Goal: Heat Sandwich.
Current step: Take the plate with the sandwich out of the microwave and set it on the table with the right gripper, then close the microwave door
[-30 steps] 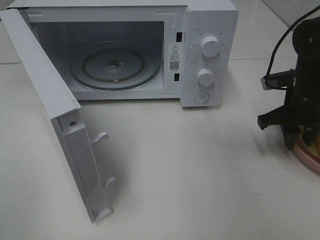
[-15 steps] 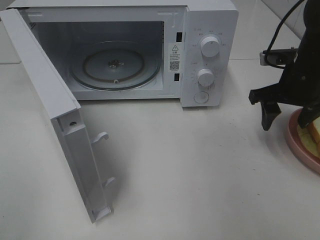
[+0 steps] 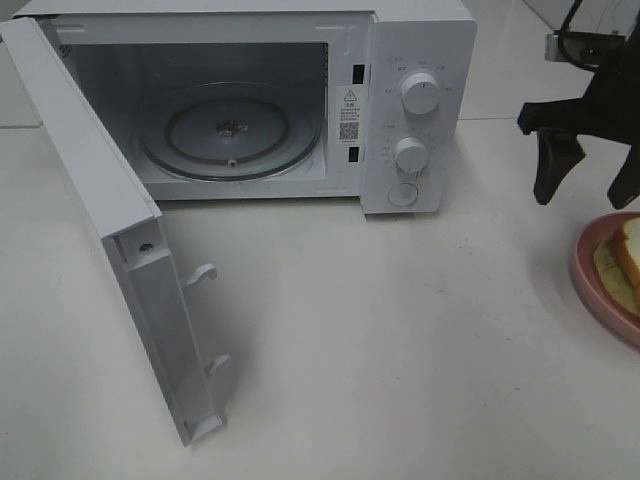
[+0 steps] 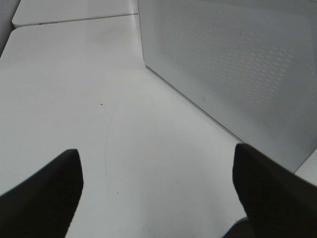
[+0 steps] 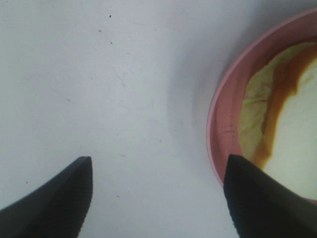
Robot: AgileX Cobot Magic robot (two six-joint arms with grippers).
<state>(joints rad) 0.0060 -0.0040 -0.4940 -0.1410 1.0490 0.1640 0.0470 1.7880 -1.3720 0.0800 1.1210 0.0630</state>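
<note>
Sandwich (image 3: 627, 252) on plate (image 3: 590, 290), right of microwave (image 3: 420, 60)

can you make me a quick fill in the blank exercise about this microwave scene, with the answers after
1. The microwave door stands ____.
2. The sandwich lies on a round ____ plate.
3. Inside the microwave, the glass turntable holds ____.
4. The right gripper hangs above the table with its jaws ____.

Missing words: open; pink; nothing; open
</note>
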